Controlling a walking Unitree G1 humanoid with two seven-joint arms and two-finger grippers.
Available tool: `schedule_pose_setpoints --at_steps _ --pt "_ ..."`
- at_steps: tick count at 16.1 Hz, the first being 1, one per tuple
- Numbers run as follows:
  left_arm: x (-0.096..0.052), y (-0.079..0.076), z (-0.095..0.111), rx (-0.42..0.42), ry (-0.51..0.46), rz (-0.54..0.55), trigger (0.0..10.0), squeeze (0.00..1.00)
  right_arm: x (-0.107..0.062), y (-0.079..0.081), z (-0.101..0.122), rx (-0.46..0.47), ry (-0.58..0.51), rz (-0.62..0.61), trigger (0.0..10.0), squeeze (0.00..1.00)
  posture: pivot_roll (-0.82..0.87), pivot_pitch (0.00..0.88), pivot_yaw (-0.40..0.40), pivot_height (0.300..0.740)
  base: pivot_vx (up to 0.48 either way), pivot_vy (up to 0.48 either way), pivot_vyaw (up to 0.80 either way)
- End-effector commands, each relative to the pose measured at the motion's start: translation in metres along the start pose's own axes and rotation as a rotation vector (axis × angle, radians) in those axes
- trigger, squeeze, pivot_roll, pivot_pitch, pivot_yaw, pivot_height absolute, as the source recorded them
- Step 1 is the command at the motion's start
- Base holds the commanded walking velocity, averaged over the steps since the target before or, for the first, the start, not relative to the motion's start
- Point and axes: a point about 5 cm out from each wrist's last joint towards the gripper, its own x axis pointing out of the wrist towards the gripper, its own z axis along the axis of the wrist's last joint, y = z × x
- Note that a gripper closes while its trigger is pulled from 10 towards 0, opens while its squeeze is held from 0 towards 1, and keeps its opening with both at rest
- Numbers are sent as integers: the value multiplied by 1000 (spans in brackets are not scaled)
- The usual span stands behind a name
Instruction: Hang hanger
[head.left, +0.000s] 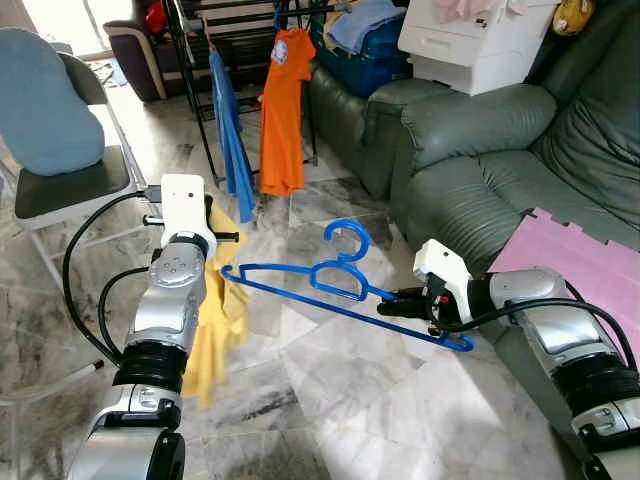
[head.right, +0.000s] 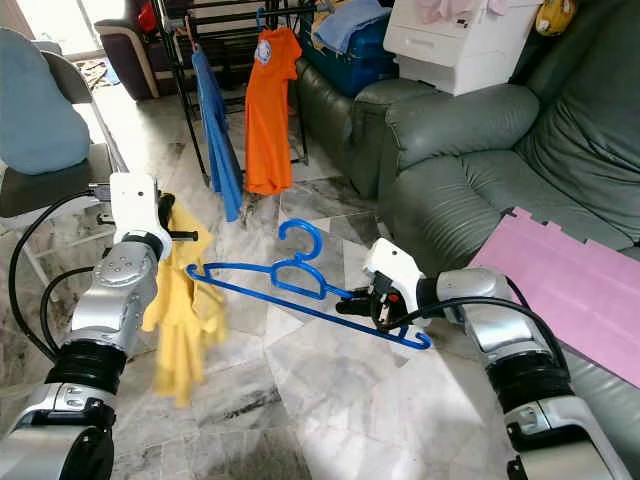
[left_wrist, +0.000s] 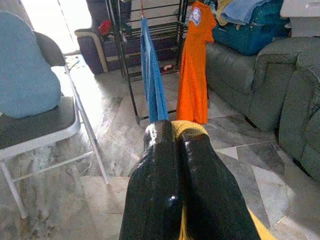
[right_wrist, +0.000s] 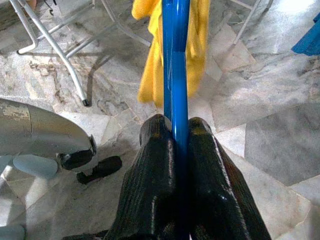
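- Blue hanger (head.left: 340, 285): we find it held in the air above the marble floor (head.left: 330, 400), lying nearly level between the two arms, its hook (head.left: 347, 238) curling upward near the middle. One end reaches the yellow cloth, the other ends just past the right gripper.
- Right gripper (head.left: 395, 303): we record its two black fingers (right_wrist: 150, 190) clamped on the hanger's upper bar close to the right end; in the right wrist view the blue bar runs straight out from between the pressed fingers.
- Left gripper (head.left: 228, 236): raised in front of the robot, its fingers (left_wrist: 155, 190) pinched together on the yellow garment (head.left: 215, 330), with a sliver of yellow showing between and beyond the tips in the left wrist view.
- Yellow garment: hangs down limp from the left gripper beside the silver forearm, its lower edge clear of the floor.
- Drying rack (head.left: 215, 60): black frame standing well beyond the grippers, carrying a blue garment (head.left: 230, 140) and an orange shirt (head.left: 283, 110).
- Grey-green sofa (head.left: 500, 150): on the robot's right, with a pink mat (head.left: 580, 260) lying on its seat and a white box (head.left: 480, 40) on its arm.
- Folding chair (head.left: 70, 190): on the robot's left, with a blue cushion (head.left: 45, 105) against its back.
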Motion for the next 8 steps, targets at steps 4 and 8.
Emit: schedule_pose_setpoints --at_steps 4,8 --pt "1 4 9 6 -42 23 10000 0 7 6 3 -13 -4 24 10000 0 -77 0 24 740 0 0 0" --pt "-1 6 17 -26 -62 21 10000 0 13 10 -6 -14 48 29 10000 0 -73 0 21 740 0 0 0"
